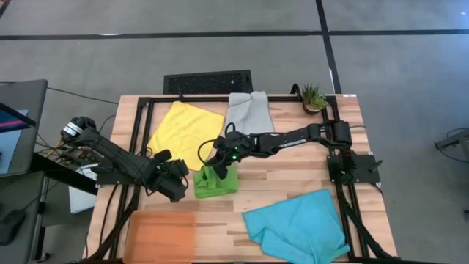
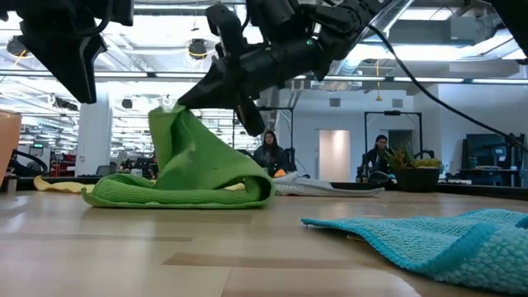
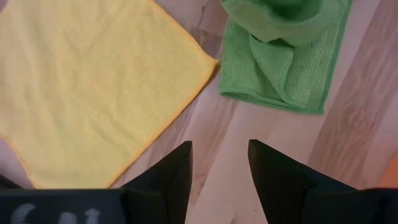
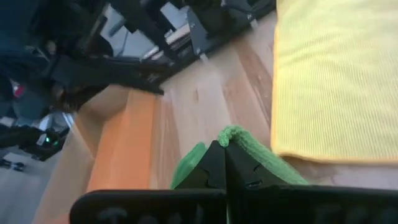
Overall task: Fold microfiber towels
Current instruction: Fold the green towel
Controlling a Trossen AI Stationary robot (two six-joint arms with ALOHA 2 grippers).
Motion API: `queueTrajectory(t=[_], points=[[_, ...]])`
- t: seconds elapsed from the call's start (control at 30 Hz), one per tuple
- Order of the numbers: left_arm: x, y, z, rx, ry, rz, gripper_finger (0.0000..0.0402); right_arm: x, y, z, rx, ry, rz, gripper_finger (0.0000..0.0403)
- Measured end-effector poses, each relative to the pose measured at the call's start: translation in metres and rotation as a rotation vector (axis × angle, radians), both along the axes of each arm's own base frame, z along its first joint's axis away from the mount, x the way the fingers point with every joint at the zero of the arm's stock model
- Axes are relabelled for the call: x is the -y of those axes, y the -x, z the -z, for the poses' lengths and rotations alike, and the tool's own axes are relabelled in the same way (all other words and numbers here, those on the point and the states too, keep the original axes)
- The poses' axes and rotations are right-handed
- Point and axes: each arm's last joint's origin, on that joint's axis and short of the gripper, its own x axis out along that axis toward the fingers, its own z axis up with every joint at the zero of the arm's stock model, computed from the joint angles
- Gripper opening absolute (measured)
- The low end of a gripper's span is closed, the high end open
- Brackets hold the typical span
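Green towel corner pinched upward by right tool

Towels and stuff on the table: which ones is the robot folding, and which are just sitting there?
For folding: green towel pinched by the right gripper, yellow towel, grey towel, turquoise towel.
Just sitting: orange tray, little plant.

No text, label, brand, number or sign can be read anywhere in these views.
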Motion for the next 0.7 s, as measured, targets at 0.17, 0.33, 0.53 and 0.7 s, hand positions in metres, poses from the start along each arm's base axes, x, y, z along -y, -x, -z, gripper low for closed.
queueTrajectory(t=[0.17, 0.33, 0.53, 0.7], points=[[0.000, 0.000, 0.000, -0.001, 0.000, 0.000, 0.0150, -0.004, -0.005, -0.012, 0.036, -0.035, -0.088, 0.0006], [0.000, 0.000, 0.000, -0.002, 0.000, 0.000, 0.0150, -0.006, -0.009, -0.032, 0.104, -0.043, -0.157, 0.0006], [0.000, 0.000, 0.000, -0.006, 0.005, 0.001, 0.0150, -0.006, -0.011, -0.030, 0.085, -0.053, -0.171, 0.0006], [0.000, 0.000, 0.000, -0.006, 0.005, 0.001, 0.0150, -0.004, -0.010, -0.023, 0.034, -0.034, -0.142, 0.0006]])
